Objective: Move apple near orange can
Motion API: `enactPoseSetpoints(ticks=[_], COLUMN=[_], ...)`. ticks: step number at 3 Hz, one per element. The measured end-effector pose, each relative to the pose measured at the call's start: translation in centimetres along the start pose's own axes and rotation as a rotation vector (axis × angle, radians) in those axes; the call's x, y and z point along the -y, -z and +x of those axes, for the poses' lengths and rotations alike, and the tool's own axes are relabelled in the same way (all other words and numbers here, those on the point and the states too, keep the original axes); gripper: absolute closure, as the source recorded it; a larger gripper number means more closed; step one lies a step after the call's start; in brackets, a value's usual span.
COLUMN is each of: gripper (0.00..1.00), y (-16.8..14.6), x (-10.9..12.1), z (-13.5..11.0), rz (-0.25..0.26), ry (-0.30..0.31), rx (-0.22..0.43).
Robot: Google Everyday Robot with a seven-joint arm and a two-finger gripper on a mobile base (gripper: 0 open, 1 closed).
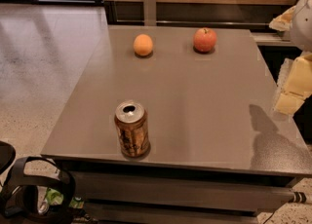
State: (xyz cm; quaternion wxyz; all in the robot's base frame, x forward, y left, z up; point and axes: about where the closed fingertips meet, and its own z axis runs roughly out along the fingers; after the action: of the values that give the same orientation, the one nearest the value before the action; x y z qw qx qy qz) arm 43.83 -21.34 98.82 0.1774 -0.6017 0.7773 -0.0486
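Apple [204, 39] at 1 o'clock on gray counter [204, 101], stem end up. Orange fruit [143, 45] at 11 o'clock, apart from it. Orange can [131, 129] at 7 o'clock, well apart, upright, long axis vertical. Tool [292, 91] at 3 o'clock, past counter edge; apart or together: cannot tell.

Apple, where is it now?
In the camera view the apple sits near the far edge of the table, right of the orange fruit and far from the orange can up front; the gripper hangs beyond the table's right side.
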Motion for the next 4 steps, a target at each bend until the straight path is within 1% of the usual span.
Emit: enactPoseSetpoints(ticks=[1, 2, 3, 4], gripper=[0.00, 0.00, 0.00, 0.00], y=[0.0, -0.5, -3.9, -5.9], x=[0.4, 2.0, 8.2, 10.7], z=[-0.1, -0.3, -1.4, -2.1], rz=[0.004, 0.011, 0.031, 0.040], ry=[0.001, -0.039, -0.254, -0.374], rx=[0.002, 0.037, 0.219, 0.298])
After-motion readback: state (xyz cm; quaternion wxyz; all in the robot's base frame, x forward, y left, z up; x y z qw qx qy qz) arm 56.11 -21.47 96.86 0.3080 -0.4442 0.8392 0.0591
